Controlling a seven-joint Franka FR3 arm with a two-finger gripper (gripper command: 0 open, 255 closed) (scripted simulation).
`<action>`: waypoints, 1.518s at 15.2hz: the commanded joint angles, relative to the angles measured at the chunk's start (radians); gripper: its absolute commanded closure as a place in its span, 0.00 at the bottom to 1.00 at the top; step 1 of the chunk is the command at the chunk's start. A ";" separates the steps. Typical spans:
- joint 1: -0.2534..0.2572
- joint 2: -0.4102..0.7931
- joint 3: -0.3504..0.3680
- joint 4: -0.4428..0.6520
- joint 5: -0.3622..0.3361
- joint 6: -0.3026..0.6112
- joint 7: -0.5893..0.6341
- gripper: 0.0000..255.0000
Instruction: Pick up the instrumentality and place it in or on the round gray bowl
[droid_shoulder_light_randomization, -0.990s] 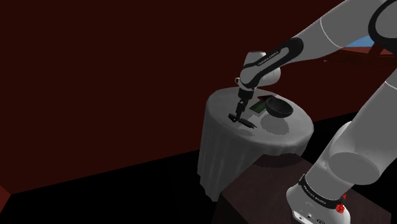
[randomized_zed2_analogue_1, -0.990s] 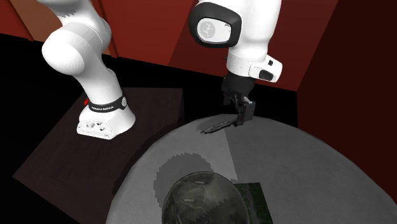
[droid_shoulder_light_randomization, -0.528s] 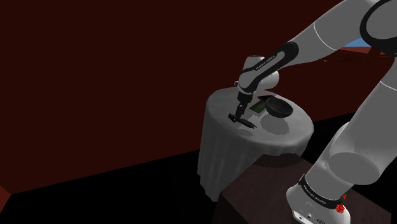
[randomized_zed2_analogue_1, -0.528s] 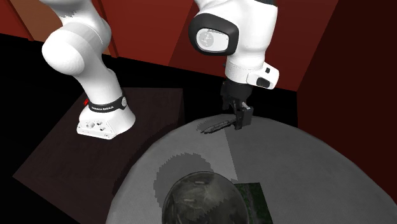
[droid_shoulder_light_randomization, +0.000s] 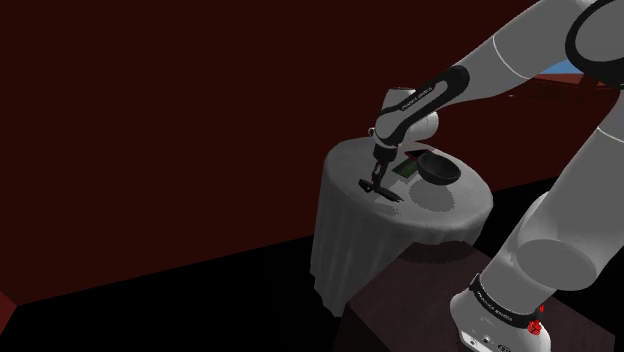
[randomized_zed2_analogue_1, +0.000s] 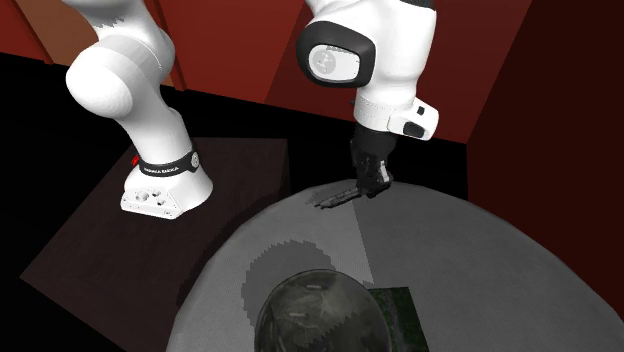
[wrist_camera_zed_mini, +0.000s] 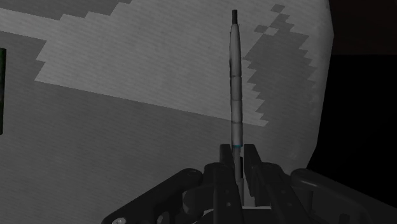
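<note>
Slim grey pen-like rod (wrist_camera_zed_mini: 236, 89) is sitting right in the all-black two-finger gripper (wrist_camera_zed_mini: 236, 167). The fingers are pulled in narrow and look clamped on its near end. Its long axis runs straight out from the gripper, so nearly the whole length sticks out past the fingertips. From the second exterior view the gripper (randomized_zed2_analogue_1: 372, 188) comes down almost vertically, and the rod (randomized_zed2_analogue_1: 338, 198) looks like it's lying flat on the cloth near the table's edge, so I'd say it's gripped but not lifted yet.

Key thing for the next move: the round dark grey bowl (droid_shoulder_light_randomization: 438, 168) is off to the shoulder view's right of the gripper (droid_shoulder_light_randomization: 374, 182), with a flat green pad (droid_shoulder_light_randomization: 405, 170) between them. With an end grip like that, the long free end could swing or snag on the way over, imo.

All of this sits on a round table draped in pale grey cloth (droid_shoulder_light_randomization: 350, 240). There are dark red walls (droid_shoulder_light_randomization: 150, 100) behind, and black areas around the stand (droid_shoulder_light_randomization: 420, 310).
</note>
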 joint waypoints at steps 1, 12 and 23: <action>0.000 0.000 0.000 0.000 0.000 0.000 0.000 1.00; -0.003 -0.079 0.001 0.026 -0.035 -0.101 0.028 1.00; -0.007 -0.178 0.010 0.089 -0.068 -0.260 0.057 1.00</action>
